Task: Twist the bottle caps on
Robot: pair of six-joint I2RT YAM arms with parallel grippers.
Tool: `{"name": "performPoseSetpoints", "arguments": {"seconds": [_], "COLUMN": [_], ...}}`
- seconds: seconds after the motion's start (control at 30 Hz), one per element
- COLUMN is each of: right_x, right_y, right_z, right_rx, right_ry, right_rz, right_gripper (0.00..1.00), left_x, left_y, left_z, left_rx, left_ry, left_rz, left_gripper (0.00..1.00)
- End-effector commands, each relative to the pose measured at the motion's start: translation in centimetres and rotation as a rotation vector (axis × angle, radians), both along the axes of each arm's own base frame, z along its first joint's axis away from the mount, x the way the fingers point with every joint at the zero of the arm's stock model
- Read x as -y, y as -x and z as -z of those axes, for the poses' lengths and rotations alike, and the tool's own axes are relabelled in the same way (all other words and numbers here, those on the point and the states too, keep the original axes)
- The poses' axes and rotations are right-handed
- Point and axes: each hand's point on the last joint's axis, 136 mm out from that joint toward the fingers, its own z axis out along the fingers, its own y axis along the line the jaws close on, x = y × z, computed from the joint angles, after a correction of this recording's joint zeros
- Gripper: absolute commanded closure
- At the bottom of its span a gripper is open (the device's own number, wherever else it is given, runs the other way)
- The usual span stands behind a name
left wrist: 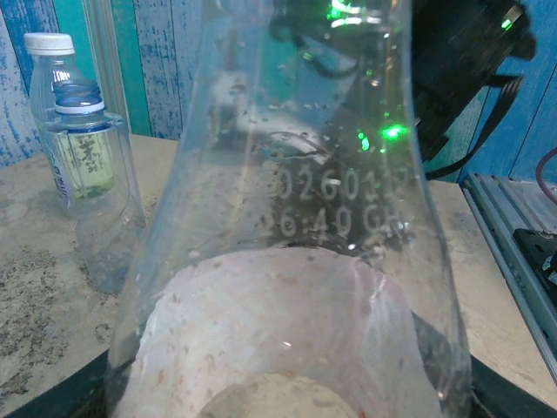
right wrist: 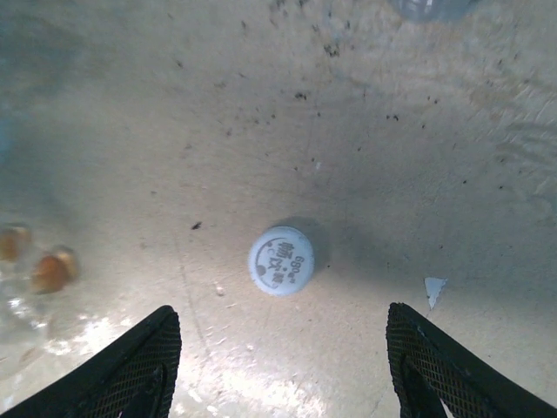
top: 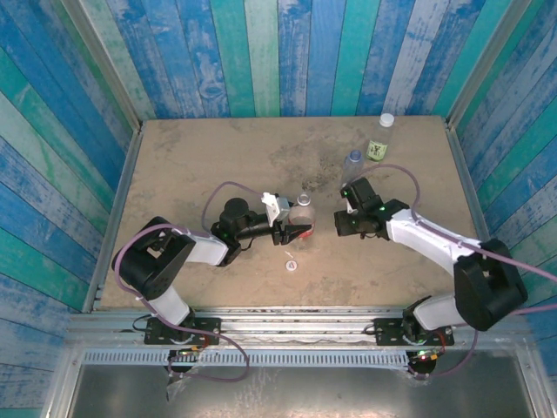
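Observation:
My left gripper [top: 297, 231] is shut on the red-labelled bottle [top: 303, 212], which stands upright near the table's middle with its neck uncapped. In the left wrist view this bottle [left wrist: 296, 218] looms close, with the dark fingers [left wrist: 448, 366] at its sides. My right gripper [top: 339, 223] hovers just right of it, open. Its wrist view looks down at a white printed bottle cap [right wrist: 281, 260] lying flat on the table, ahead of the wide-apart fingers [right wrist: 139, 361]. This cap [top: 290, 265] lies in front of the held bottle.
At the back right stand a green-yellow-labelled bottle [top: 379, 139] wearing a white cap [left wrist: 49, 41] and a plain bluish bottle [top: 352, 162] with an open neck [left wrist: 80, 103]. A tiny white fleck [right wrist: 433, 287] lies right of the cap. Blue plank walls enclose the table [top: 191, 165].

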Motion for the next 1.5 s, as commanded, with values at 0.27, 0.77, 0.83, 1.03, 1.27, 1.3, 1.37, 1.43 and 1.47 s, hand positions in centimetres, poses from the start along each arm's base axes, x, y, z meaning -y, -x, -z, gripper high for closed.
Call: {"name": "performPoseSetpoints", "arguments": {"seconds": [0.27, 0.77, 0.83, 1.03, 1.27, 1.3, 1.37, 1.43, 1.47], "right_x": [0.0, -0.4, -0.5, -0.6, -0.5, -0.6, -0.5, -0.5, -0.5], "right_y": [-1.5, -1.5, -1.4, -1.3, -1.1, -1.1, -1.0, -1.0, -1.0], "right_z": [2.8, 5.0, 5.2, 5.7, 5.3, 5.1, 4.7, 4.1, 3.8], "right_rx": [0.037, 0.002, -0.003, -0.022, -0.027, -0.025, -0.023, -0.018, -0.018], "right_ry": [0.021, 0.019, 0.019, 0.020, 0.019, 0.018, 0.016, 0.012, 0.010], "right_rz": [-0.003, -0.007, -0.009, -0.013, -0.016, -0.017, -0.016, -0.017, -0.017], "right_gripper": [0.45, 0.58, 0.60, 0.63, 0.67, 0.68, 0.70, 0.70, 0.70], "left_x": [-0.1, -0.1, -0.1, -0.1, -0.1, -0.1, -0.1, -0.1, -0.1], "left_y": [0.3, 0.2, 0.3, 0.3, 0.3, 0.3, 0.3, 0.3, 0.3], "left_z": [0.1, 0.1, 0.1, 0.1, 0.1, 0.0, 0.0, 0.0, -0.1], "left_rx": [0.004, 0.001, 0.001, -0.001, -0.002, 0.000, 0.000, 0.000, 0.002], "left_ry": [-0.020, -0.020, -0.020, -0.020, -0.020, -0.019, -0.018, -0.017, -0.016], "left_rz": [0.004, 0.002, 0.003, 0.004, 0.003, 0.005, 0.004, 0.006, 0.004], "left_gripper": [0.35, 0.35, 0.35, 0.35, 0.35, 0.35, 0.34, 0.35, 0.34]}}
